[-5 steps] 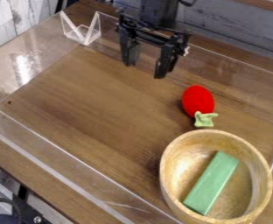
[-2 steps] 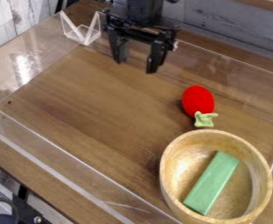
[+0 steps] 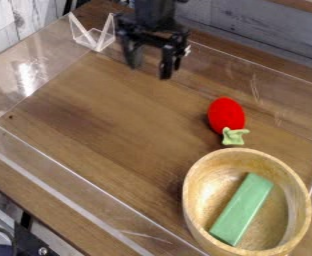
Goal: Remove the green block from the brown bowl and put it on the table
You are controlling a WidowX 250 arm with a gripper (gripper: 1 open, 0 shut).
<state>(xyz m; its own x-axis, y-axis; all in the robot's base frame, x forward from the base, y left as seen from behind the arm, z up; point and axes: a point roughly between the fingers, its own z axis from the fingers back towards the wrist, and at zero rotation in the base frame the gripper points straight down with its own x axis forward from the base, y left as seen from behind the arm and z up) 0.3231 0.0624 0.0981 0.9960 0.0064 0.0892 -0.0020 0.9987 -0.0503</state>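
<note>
The green block (image 3: 243,209) lies flat and slanted inside the brown bowl (image 3: 199,182), which sits at the table's front right corner. My gripper (image 3: 152,61) hangs at the back of the table (image 3: 105,120), pointing down, far from the bowl. Its two dark fingers (image 3: 133,54) stand apart with nothing between them, so it is open and empty.
A red strawberry-like toy (image 3: 226,115) with a green stem lies just behind the bowl. Low clear plastic walls (image 3: 79,215) edge the tabletop. A small clear folded stand (image 3: 92,32) sits at the back left corner.
The gripper has shifted left and slightly away toward the back of the table, staying open. The block, bowl and toy have not moved.
</note>
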